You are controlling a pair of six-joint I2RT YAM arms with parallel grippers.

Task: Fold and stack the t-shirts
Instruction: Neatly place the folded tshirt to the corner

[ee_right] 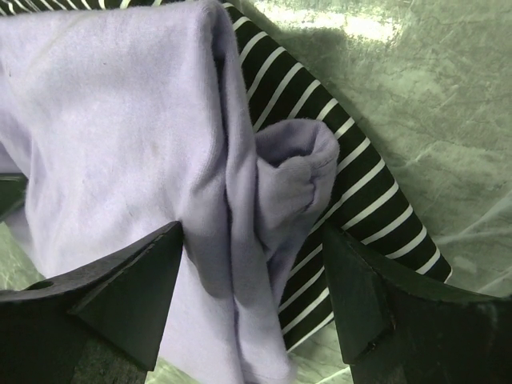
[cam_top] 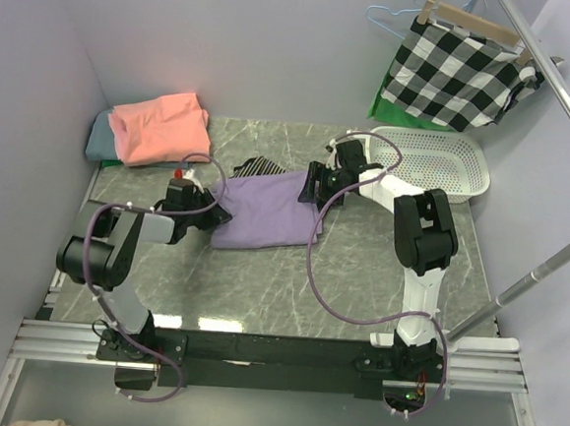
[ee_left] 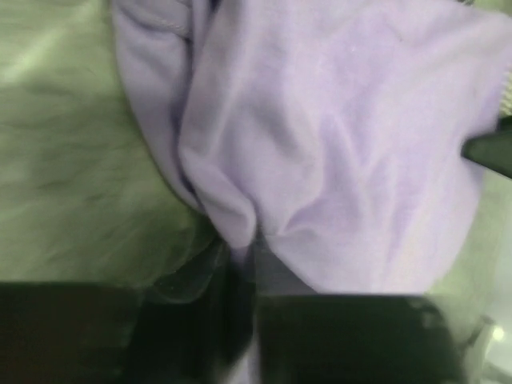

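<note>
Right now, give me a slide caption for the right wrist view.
Right claw open astride a bunched fold of the lavender t-shirt, lying over striped cloth on the marble table.

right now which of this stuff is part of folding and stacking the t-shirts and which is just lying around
Part of the job:
lavender t-shirt
salmon-pink t-shirt
grey-teal t-shirt
striped cloth

Just lying about:
white basket
checked cloth

Top view looks down from behind; close wrist views seemingly share the lavender t-shirt [cam_top: 265, 210] before the left pincer [ee_left: 240, 268] and right pincer [ee_right: 252, 240].
</note>
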